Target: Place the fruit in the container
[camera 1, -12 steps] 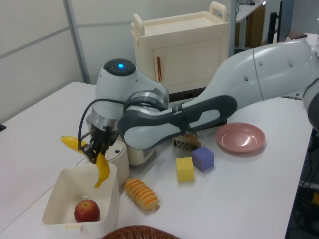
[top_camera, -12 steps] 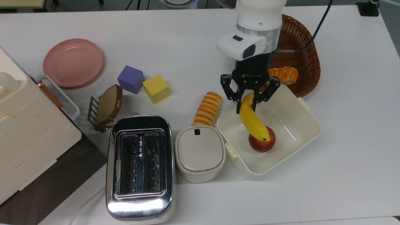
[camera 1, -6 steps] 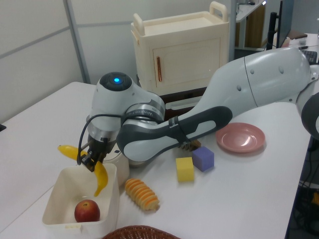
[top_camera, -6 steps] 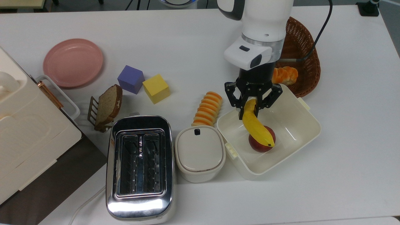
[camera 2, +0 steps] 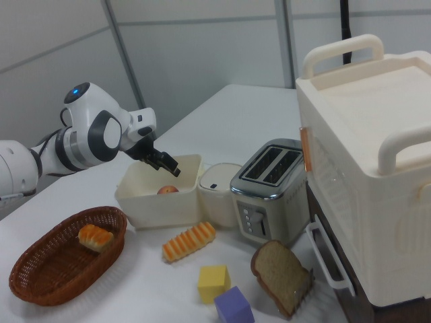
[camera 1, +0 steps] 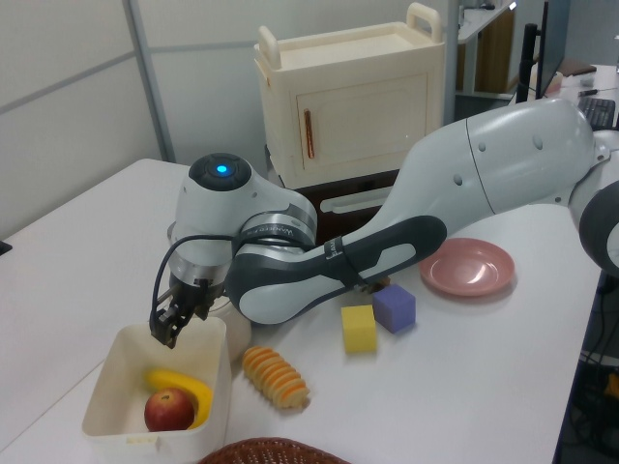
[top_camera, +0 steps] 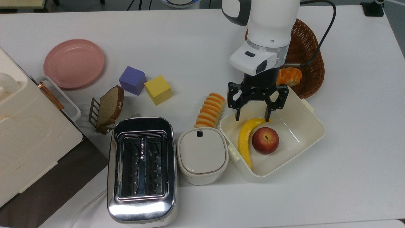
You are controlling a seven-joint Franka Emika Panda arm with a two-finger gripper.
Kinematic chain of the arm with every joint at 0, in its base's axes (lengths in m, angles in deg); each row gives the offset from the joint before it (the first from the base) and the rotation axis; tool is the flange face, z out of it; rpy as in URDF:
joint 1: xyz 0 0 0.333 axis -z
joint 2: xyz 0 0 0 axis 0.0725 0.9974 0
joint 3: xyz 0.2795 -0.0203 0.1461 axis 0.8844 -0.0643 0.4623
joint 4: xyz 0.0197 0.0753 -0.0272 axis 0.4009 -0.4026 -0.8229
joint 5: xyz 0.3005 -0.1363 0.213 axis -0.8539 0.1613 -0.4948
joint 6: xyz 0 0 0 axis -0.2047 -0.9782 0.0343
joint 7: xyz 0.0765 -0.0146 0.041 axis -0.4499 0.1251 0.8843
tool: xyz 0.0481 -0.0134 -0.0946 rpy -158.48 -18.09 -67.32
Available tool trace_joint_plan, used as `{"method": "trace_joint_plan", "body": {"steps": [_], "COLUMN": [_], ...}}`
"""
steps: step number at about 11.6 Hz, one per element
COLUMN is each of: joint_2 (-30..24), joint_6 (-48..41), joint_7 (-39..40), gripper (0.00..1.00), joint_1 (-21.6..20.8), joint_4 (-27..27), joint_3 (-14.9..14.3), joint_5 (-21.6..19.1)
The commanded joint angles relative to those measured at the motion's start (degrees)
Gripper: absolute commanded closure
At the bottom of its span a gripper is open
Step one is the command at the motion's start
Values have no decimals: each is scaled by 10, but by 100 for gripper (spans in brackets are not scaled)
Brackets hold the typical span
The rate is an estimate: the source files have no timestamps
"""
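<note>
One banana lies flat inside the container, touching the apple, long axis running away from the gripper hanging wide open and empty above its upper end

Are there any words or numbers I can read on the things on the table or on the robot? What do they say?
No words or numbers can be read.
Gripper: faint pale lettering on its black body, too small to read.
Small white lidded box: a black mark on the lid, no letters.
Toaster: a small dark mark between the slots, too blurred to read.
Banana, apple and container: no labels visible.
</note>
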Motion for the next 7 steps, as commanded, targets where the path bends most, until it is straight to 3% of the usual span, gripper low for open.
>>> {"method": "trace_joint_plan", "body": {"steps": [1, 3, 5, 7], "joint_2": [-6, -41, -118, -202], "joint_6": [13, 1, -146, -317], "joint_7": [-16, -28, -32, 22], "gripper": [0, 0, 0, 0], "joint_1": [-1, 3, 25, 65], "joint_4": [-6, -10, -23, -27], "joint_3": [-1, -1, 1, 0], "joint_5": [11, 2, -8, -60]}}
